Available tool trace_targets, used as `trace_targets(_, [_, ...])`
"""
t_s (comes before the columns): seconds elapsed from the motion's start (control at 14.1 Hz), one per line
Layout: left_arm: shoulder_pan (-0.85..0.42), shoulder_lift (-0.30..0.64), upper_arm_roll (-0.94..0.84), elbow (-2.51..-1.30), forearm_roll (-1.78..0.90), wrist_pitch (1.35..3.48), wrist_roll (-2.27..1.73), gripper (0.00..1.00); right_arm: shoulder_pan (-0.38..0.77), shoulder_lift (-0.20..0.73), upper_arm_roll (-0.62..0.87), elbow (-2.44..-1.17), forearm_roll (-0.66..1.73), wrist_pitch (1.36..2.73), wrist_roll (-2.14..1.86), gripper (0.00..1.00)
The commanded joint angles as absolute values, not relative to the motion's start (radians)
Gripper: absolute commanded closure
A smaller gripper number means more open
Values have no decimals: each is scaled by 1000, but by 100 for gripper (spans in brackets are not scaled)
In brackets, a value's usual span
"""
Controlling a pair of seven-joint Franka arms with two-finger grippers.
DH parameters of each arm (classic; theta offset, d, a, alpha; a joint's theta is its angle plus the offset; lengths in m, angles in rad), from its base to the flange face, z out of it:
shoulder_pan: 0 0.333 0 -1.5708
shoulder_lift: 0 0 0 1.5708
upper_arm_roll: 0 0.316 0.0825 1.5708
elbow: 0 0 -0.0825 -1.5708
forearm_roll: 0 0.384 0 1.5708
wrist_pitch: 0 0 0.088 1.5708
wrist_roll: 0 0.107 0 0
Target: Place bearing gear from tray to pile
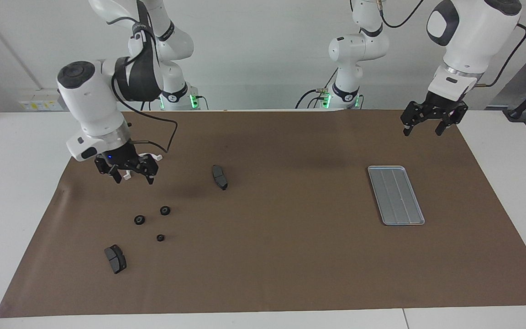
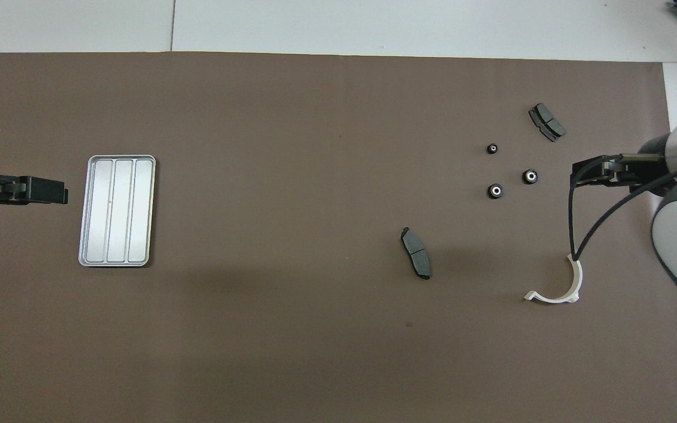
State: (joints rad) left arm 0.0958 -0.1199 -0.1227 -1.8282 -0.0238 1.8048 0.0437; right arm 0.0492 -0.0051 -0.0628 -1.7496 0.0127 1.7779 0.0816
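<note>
The right gripper [image 1: 133, 176] hangs with jaws spread and nothing in them at the left of the facing view, above the brown mat [image 1: 290, 256] and clear of the pile [image 1: 153, 222], three black gears just below it in frame. The left gripper [image 1: 423, 129], also spread and empty, waits at upper right, above the mat's edge. The tray [image 1: 396, 195] lies right of centre, bare. No lettering is legible. Wide open mat separates tray and gears.

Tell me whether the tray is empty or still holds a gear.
Empty. The tray shows only its bare ridged floor in both views; the three gears lie together on the mat toward the right arm's end.
</note>
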Motion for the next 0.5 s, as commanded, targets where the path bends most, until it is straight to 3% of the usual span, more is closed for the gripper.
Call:
trace_targets(0.0, [84, -143, -115, -1851, -15, 1778, 57, 0, 25, -5, -54, -1637, 6, 1631, 52, 0])
trace_targets(0.14, [84, -147, -115, -1858, -15, 1764, 57, 0, 23, -2, -54, -1594, 2, 1563, 31, 0])
trace_targets(0.43, [84, -160, -115, -1876, -15, 1749, 66, 0, 18, -6, -52, -1609, -3, 1569, -2, 0])
